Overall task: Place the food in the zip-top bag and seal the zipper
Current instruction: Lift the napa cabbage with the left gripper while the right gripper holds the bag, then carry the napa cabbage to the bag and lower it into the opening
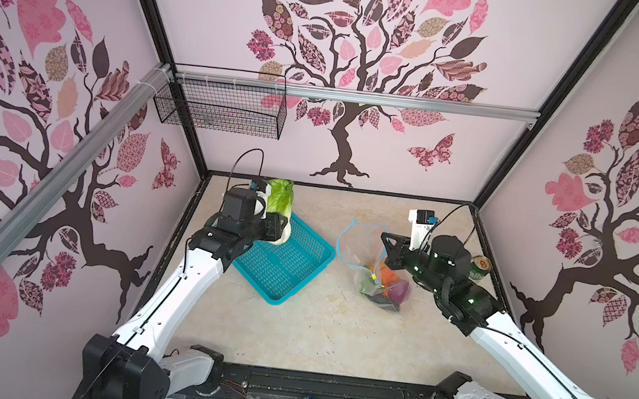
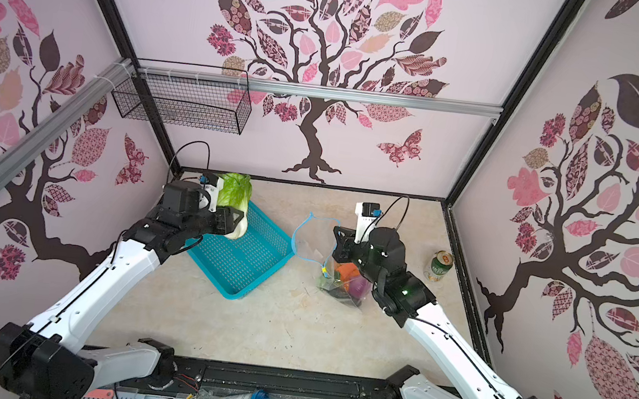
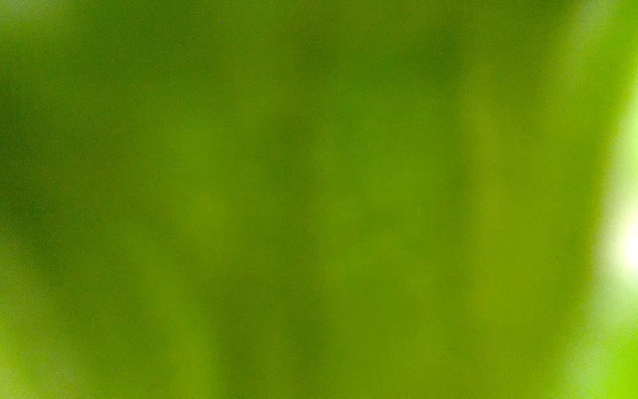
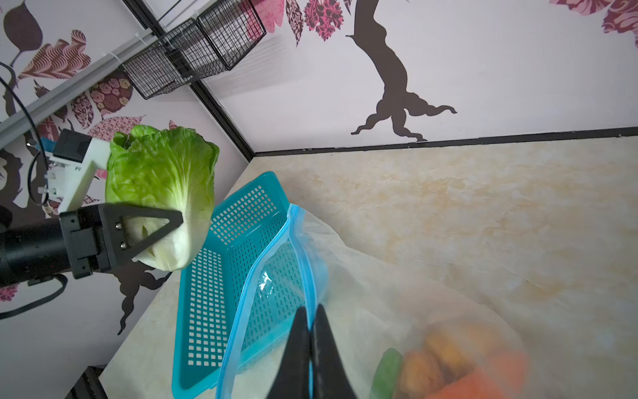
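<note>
Beige marbled tabletop [image 1: 312,334] boxed in by tree-print walls; plenty of bare floor toward the near edge. Teal perforated basket [image 1: 292,264] left of centre in both top views, nothing left inside. Zip-top bag [image 4: 397,297] just right of it, touching the basket corner or not, cannot tell. Mouth held up as a gaping loop of light-blue zipper [image 4: 310,276], opening upward and toward the left arm.

Lettuce [image 1: 279,195] clenched in left gripper [image 1: 279,231], lifted above the basket's far corner. Long axis near upright, leafy end up, pale stem end at the jaws. Left wrist view nothing but blurred green.

Right gripper [image 4: 312,321] pinched tight on the zipper rim, propping the mouth. Purple onion [image 1: 400,291] and orange pieces already at the bag's bottom. Yellow slider [image 1: 373,277] at the loop's near end.

Likely next: carry rightward over the basket rim, then stem-first down into the loop — a snug fit by the look of it, leaves apt to snag the rim. Green drink can [image 2: 441,267] beyond the right arm, off the path.
</note>
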Tool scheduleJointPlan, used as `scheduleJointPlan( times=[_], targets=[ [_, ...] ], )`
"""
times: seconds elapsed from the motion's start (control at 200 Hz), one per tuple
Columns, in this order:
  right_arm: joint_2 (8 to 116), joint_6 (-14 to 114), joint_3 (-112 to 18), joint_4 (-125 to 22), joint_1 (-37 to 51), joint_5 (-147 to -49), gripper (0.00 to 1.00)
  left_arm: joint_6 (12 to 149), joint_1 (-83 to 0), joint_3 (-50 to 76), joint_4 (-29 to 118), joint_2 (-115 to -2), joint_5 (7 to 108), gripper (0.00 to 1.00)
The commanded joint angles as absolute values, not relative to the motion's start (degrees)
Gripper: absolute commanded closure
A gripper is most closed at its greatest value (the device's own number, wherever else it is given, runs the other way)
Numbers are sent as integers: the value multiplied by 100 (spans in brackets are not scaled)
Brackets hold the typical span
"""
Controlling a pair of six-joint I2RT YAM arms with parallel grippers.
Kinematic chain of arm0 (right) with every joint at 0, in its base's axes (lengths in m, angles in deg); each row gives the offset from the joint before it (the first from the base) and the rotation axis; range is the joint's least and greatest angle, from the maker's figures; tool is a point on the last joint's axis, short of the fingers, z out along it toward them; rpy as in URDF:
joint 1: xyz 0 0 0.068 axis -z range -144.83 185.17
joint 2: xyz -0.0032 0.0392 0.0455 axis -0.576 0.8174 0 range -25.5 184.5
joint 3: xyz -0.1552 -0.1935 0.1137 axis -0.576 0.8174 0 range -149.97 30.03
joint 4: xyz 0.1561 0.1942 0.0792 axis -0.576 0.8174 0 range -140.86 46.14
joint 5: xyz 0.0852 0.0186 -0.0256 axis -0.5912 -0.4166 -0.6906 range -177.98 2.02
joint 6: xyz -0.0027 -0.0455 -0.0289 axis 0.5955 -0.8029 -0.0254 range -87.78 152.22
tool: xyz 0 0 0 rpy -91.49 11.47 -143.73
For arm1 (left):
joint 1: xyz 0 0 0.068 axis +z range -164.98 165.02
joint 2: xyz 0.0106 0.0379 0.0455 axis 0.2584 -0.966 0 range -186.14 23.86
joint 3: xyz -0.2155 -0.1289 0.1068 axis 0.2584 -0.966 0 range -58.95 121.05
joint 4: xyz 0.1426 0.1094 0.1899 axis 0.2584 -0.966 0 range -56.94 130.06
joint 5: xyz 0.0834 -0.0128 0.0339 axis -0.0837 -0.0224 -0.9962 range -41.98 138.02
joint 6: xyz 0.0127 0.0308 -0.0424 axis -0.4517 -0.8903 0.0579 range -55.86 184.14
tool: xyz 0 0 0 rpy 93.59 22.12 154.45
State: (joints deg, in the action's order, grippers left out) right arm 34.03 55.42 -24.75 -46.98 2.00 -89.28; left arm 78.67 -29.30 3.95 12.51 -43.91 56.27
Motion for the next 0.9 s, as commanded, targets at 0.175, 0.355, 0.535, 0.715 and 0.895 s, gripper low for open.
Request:
scheduleJointPlan(
  times=[0.175,0.355,0.535,0.715,0.895],
  targets=[
    [3677,6275,-2400,-5507,228,-8875,100,7982,-2943,-358,2161,-3775,5895,82],
    [3683,6521,-1800,-5699,223,-9107,100,8403,-2957,-452,2468,-3609,6327,81],
    [3433,6465,-1523,-5709,227,-9122,100,9387,-3165,-507,3486,-3203,6541,79],
    [3370,6352,-1593,-5533,227,-9099,100,9087,-4641,-613,4670,-3068,5307,77],
    [3343,6355,-1634,-5476,229,-9052,100,8360,-5894,-564,5571,-3586,4698,76]
  ],
)
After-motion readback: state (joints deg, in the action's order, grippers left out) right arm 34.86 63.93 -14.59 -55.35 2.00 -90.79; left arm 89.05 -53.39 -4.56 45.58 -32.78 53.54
